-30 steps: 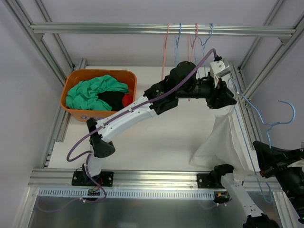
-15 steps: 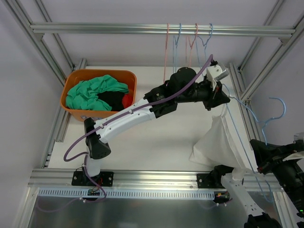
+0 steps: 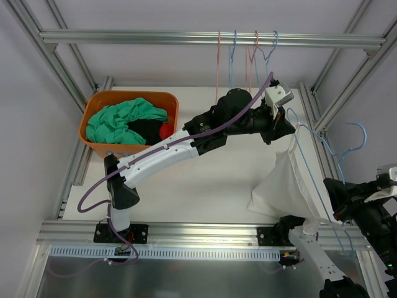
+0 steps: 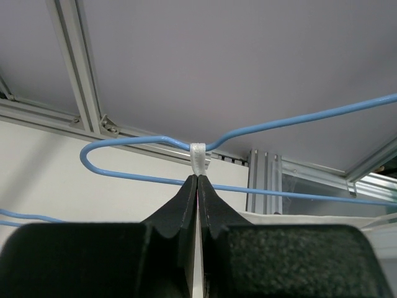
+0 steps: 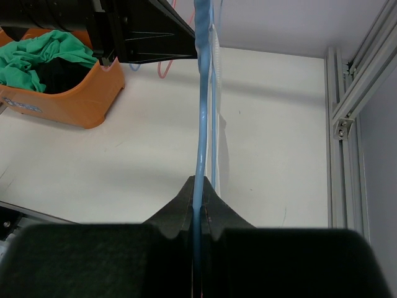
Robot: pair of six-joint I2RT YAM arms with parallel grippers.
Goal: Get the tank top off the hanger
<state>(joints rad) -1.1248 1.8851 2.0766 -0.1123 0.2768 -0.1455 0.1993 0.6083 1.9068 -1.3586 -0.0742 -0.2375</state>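
Observation:
The white tank top [image 3: 293,183] hangs from a blue wire hanger [image 3: 363,132] above the right side of the table. My left gripper [image 3: 286,131] is at the garment's upper end. In the left wrist view this gripper [image 4: 197,177] is shut on a white strap [image 4: 199,154] that loops over the hanger wire [image 4: 298,118]. My right gripper [image 3: 336,210] is at the hanger's lower end. In the right wrist view it [image 5: 200,182] is shut on the blue wire [image 5: 202,93], and the tank top's edge [image 5: 222,146] runs beside that wire.
An orange bin [image 3: 133,94] with green, black and red clothes stands at the back left. Several spare hangers [image 3: 248,53] hang from the top rail. Aluminium frame posts [image 3: 338,93] run close on the right.
My left gripper has shut on the strap and shifted slightly left and back. The hanger and my right gripper have shifted a little, and the tank top is stretched between them.

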